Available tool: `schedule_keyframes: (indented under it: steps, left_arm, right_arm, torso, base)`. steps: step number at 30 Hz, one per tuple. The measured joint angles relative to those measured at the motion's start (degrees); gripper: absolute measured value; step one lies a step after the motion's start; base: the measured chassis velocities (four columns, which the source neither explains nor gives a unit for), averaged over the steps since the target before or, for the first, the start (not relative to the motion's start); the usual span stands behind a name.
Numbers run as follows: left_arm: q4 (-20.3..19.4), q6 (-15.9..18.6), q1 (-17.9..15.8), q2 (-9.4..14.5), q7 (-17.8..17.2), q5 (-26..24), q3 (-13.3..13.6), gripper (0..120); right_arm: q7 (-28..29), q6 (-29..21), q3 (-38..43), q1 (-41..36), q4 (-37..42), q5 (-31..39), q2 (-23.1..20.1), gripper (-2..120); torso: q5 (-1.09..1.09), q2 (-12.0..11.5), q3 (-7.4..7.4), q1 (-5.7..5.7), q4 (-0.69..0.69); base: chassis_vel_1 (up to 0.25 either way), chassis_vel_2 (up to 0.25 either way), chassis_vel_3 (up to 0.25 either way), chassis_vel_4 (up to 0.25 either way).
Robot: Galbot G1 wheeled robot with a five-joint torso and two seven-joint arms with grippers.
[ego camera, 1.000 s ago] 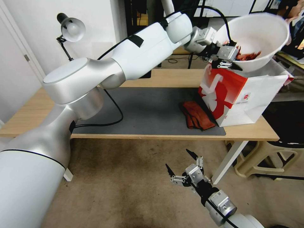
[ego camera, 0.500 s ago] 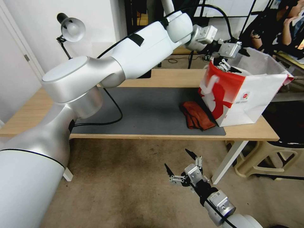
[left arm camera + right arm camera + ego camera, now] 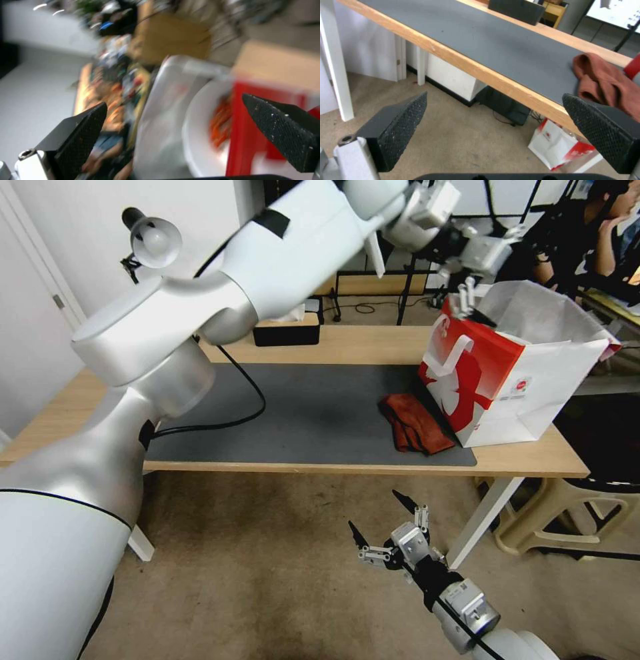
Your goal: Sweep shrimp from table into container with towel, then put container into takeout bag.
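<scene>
The left end effector (image 3: 475, 293) hovers wide open and empty above the red-and-white paper takeout bag (image 3: 513, 380), where the round white plastic container (image 3: 200, 130) now sits.

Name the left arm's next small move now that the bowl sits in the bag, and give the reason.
Probably lift the left gripper straight up and clear of the takeout bag. Its fingers are open and hold nothing, and it hangs just above the bag's rim. The left wrist view shows the container with the shrimp inside the bag. The right gripper is parked low, in front of the table.
</scene>
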Motion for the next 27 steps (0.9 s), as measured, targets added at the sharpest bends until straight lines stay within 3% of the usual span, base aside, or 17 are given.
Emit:
schedule_keyframes:
  steps: [1,3,5,7,8,10,11,14,15,16,18,19,20,22,23,26,27]
  left_arm:
    - [-0.33,-1.43,2.53,3.04,-7.49,1.57,0.15,100]
    - [-0.74,-2.8,6.05,7.78,-16.47,3.28,-0.74,100]
    - [-1.0,-3.07,7.34,9.35,-19.9,4.01,-1.45,100]
    - [-3.59,-1.4,11.48,13.61,-33.63,4.78,-2.5,100]
    - [-3.59,-1.4,11.48,13.61,-33.63,4.78,-2.5,100]
    - [-8.19,3.04,15.4,16.81,-46.73,2.34,-2.87,100]
    - [-8.19,3.04,15.4,16.81,-46.73,2.34,-2.87,100]
    - [-17.92,10.87,24.87,21.16,-65.72,-4.66,-7.15,100]
    - [-17.92,10.87,24.87,21.16,-65.72,-4.66,-7.15,100]
    - [-21.24,12.88,28.14,22.66,-70.08,-7.4,-9.06,100]
    - [-26.08,14.73,32.8,25.25,-72.99,-10.5,-12.45,100]
    - [-28.35,14.6,35.88,26.93,-72.99,-10.88,-15.27,100]
    - [-28.35,14.6,35.88,26.93,-72.99,-10.88,-15.27,100]
    - [-31.59,12.36,41.61,29.96,-70.66,-10.12,-21.29,100]
    - [-31.59,12.36,41.61,29.96,-70.66,-10.12,-21.29,100]
    - [-38.87,10.23,53.51,35.02,-68.1,-11.0,-30.93,100]
    - [-38.87,10.23,53.51,35.02,-68.1,-11.0,-30.93,100]
  right_arm:
    - [0.0,0.01,-0.01,0.26,0.13,0.14,-0.03,100]
    - [-0.04,-0.03,-0.12,0.6,0.26,0.22,0.01,100]
    - [-0.07,-0.09,-0.2,0.76,0.27,0.24,0.07,100]
    - [-0.1,-0.23,-0.37,0.99,0.09,0.25,0.2,100]
    - [-0.1,-0.23,-0.37,0.99,0.09,0.25,0.2,100]
    - [-0.13,-0.32,-0.48,1.06,-0.04,0.25,0.21,100]
    - [-0.13,-0.32,-0.48,1.06,-0.04,0.25,0.21,100]
    - [-0.16,-0.43,-0.48,1.42,-0.22,0.3,0.27,100]
    - [-0.16,-0.43,-0.48,1.42,-0.22,0.3,0.27,100]
    - [-0.16,-0.45,-0.49,1.43,-0.22,0.34,0.32,100]
    - [-0.11,-0.43,-0.47,1.45,-0.19,0.39,0.48,100]
    - [-0.08,-0.23,-0.45,1.4,-0.19,0.44,0.53,100]
    - [-0.08,-0.23,-0.45,1.4,-0.19,0.44,0.53,100]
    - [0.03,0.79,-0.38,1.13,-0.16,0.57,0.69,100]
    - [0.03,0.79,-0.38,1.13,-0.16,0.57,0.69,100]
    - [0.39,4.29,0.31,0.28,0.45,0.83,1.31,100]
    - [0.39,4.29,0.31,0.28,0.45,0.83,1.31,100]
  torso:
    - [-0.05,-0.01,0.03,0.01,0.06]
    - [-0.09,-0.01,0.02,0.04,0.15]
    - [-0.11,-0.01,0.02,0.03,0.18]
    - [-0.1,-0.01,0.01,0.01,0.14]
    - [-0.1,-0.01,0.01,0.01,0.14]
    - [-0.09,-0.01,0.01,0.01,0.1]
    - [-0.09,-0.01,0.01,0.01,0.1]
    - [-0.08,-0.01,0.01,0.01,0.06]
    - [-0.08,-0.01,0.01,0.01,0.06]
    - [-0.1,-0.01,0.01,0.01,0.1]
    - [-0.07,-0.01,0.01,0.01,0.09]
    - [-0.07,-0.02,0.0,0.0,0.09]
    - [-0.07,-0.02,0.0,0.0,0.09]
    - [-0.06,-0.02,0.0,0.01,0.09]
    - [-0.06,-0.02,0.0,0.01,0.09]
    - [-0.08,-0.02,0.0,0.01,0.1]
    - [-0.08,-0.02,0.0,0.01,0.1]
  base:
    - [0.0,0.0,0.0,0.0]
    - [0.0,0.0,0.0,0.0]
    - [0.0,0.0,0.0,0.0]
    - [0.0,0.0,0.0,0.0]
    - [0.0,0.0,0.0,0.0]
    - [0.0,0.0,0.0,0.0]
    - [0.0,0.0,0.0,0.0]
    - [0.0,0.0,0.0,0.0]
    - [0.0,0.0,0.0,0.0]
    - [0.0,0.0,0.0,0.0]
    - [0.0,0.0,0.0,0.0]
    - [0.0,0.0,0.0,0.0]
    - [0.0,0.0,0.0,0.0]
    - [0.0,0.0,0.0,0.0]
    - [0.0,0.0,0.0,0.0]
    - [0.0,0.0,0.0,0.0]
    - [0.0,0.0,0.0,0.0]
